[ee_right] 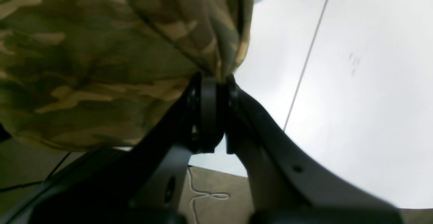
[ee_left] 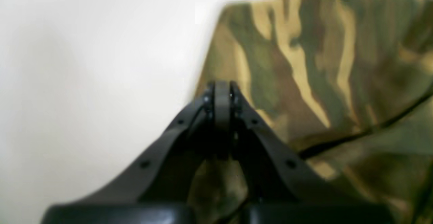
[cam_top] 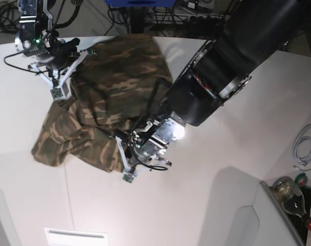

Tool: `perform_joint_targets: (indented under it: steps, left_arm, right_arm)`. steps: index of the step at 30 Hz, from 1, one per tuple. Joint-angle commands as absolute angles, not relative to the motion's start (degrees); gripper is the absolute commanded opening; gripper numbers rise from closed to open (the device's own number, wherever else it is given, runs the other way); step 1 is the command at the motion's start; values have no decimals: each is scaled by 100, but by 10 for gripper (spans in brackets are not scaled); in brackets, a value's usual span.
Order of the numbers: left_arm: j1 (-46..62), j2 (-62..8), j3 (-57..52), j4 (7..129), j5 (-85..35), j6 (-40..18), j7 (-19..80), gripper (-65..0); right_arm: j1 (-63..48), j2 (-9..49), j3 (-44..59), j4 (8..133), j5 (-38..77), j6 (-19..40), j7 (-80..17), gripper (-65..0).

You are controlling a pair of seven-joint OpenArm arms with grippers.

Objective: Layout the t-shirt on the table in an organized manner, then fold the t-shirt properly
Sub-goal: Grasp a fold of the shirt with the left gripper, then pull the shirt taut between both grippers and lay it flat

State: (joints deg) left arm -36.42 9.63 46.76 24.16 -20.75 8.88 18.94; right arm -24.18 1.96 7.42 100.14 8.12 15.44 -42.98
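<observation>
The camouflage t-shirt [cam_top: 119, 77] lies bunched and wrinkled on the white table [cam_top: 222, 195], spread from the back centre to the front left. My right gripper [cam_top: 58, 94] is at its back-left part. In the right wrist view it [ee_right: 216, 78] is shut on a gathered fold of the shirt [ee_right: 84, 65], lifted above the table [ee_right: 355, 98]. My left gripper [cam_top: 127, 174] is at the shirt's front edge. In the left wrist view it [ee_left: 221, 85] is shut, with shirt cloth [ee_left: 304, 65] beside and between its fingers.
A thin dark seam line [ee_right: 304, 65] crosses the table. A bottle [cam_top: 291, 197] and a coiled white cable [cam_top: 304, 148] are at the right edge. Cables and equipment stand behind the table. The table's edge and the floor with a white cord [ee_right: 203, 193] show below my right gripper.
</observation>
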Motion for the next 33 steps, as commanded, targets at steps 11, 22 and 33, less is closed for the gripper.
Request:
perform_joint_targets:
  steps: [11,22,33]
  left_arm:
    - [-3635,303,4831,1657,-1631,1059,1332,-650]
    - [-2158,-1165,2088,5332,-1587,1077,3046,-650]
    - [-1209,-1138,884,8119,-1578,1077,4040,-650]
  right_arm:
    - [-1780,558,1895,9982,831,1560,-4734,-642]
    - [-4,1226,1824,9244,831,1569,-5666,-642]
    - [488,1218,1121,9191,831,1552,-5701,-642]
